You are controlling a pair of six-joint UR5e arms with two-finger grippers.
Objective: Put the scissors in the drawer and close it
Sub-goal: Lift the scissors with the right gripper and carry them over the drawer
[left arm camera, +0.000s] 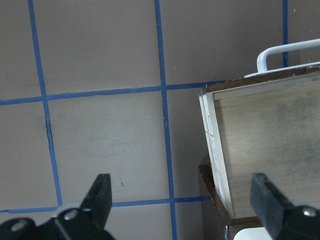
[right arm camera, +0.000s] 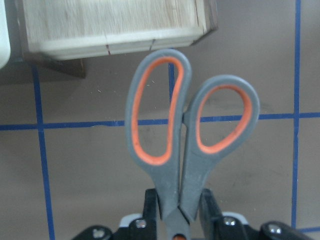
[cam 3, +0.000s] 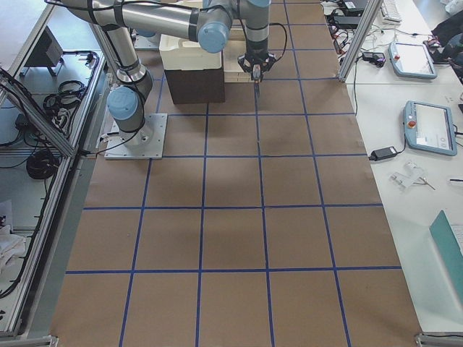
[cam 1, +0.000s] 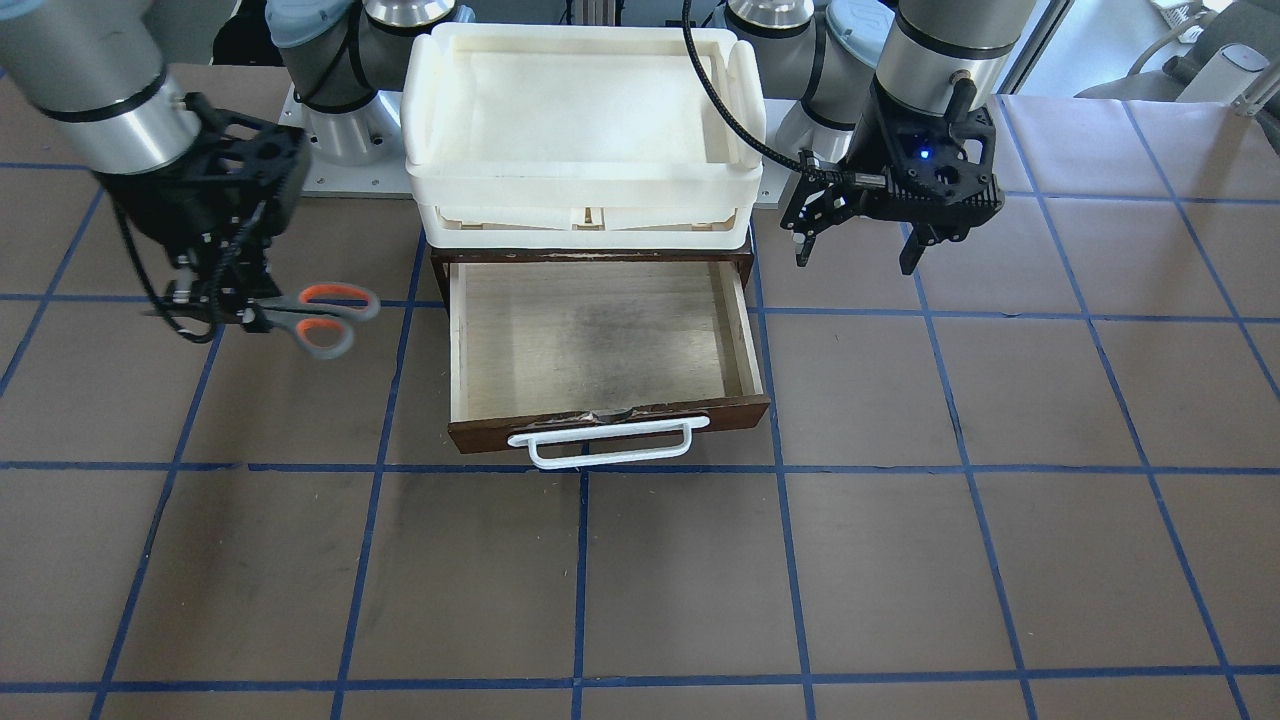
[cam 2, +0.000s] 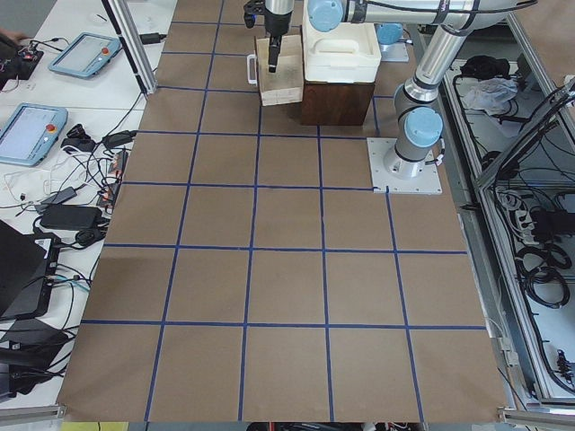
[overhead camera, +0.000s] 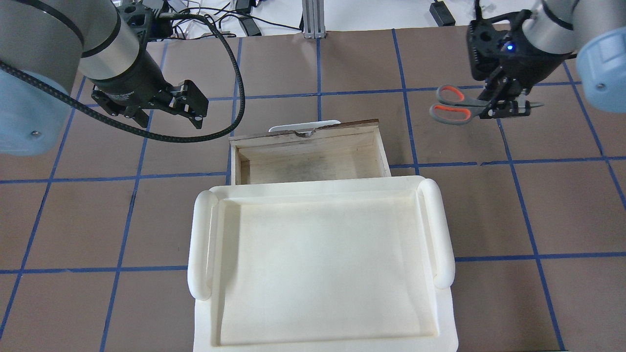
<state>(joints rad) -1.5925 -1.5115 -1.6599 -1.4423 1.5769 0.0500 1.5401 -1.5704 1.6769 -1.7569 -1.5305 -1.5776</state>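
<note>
Right claw [right arm camera: 179, 209]: clamped on my scissors [right arm camera: 172, 125] just below the loops.
Scissors: aloft beside the open drawer [cam 1: 741, 340], not over it; wrist view hides the blades, overhead shows me their tip.
Left claw [left arm camera: 182, 197]: spread apart, by the drawer's other side, over the desk [left arm camera: 100, 140].

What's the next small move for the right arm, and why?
Probably carry the scissors sideways until they hang over the drawer. The right gripper is shut on them near the pivot, off to the drawer's side over the table, and the drawer stands open and empty.
</note>
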